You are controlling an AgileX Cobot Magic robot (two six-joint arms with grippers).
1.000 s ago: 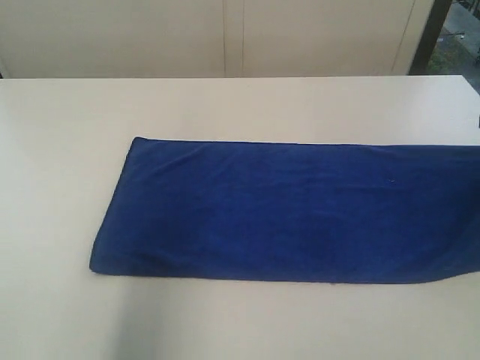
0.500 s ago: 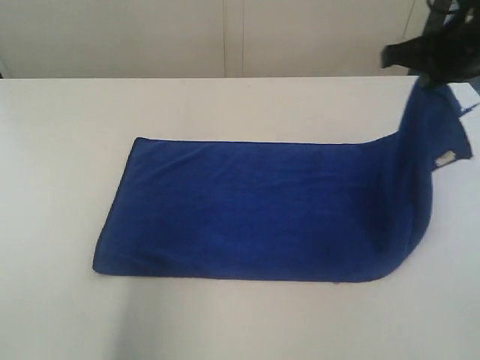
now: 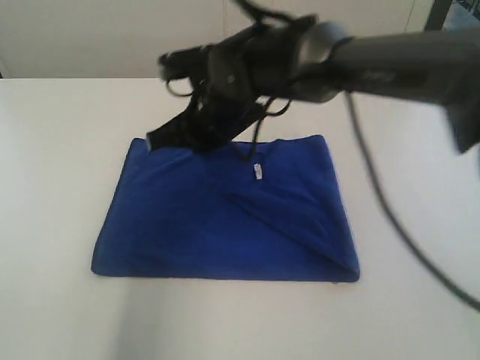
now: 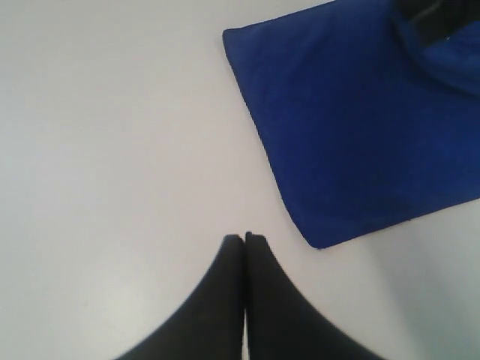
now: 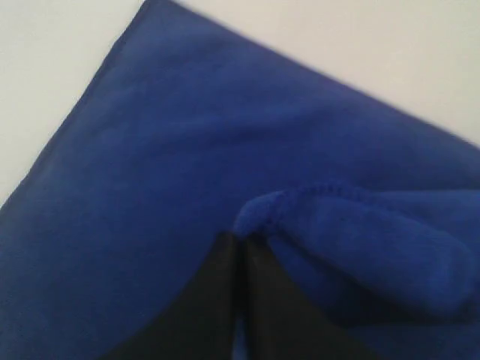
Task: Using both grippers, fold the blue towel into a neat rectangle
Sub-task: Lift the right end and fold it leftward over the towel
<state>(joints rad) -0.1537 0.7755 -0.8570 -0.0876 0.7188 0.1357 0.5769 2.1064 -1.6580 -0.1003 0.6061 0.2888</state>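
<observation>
The grey right arm [image 3: 390,64] is stretched from the right across the white counter [image 3: 60,150], wrist tilted downward, with the right gripper [image 3: 161,139] set at the far-left edge of the deep royal-blue fuzzy microfibre towel [image 3: 187,225]; its fingers are clamped on a hemmed edge. The towel is laid doubled at mid-counter, marked by a diagonal crease. The left gripper [image 4: 245,240] is held over bare counter near a towel corner, fingers pressed together on nothing
</observation>
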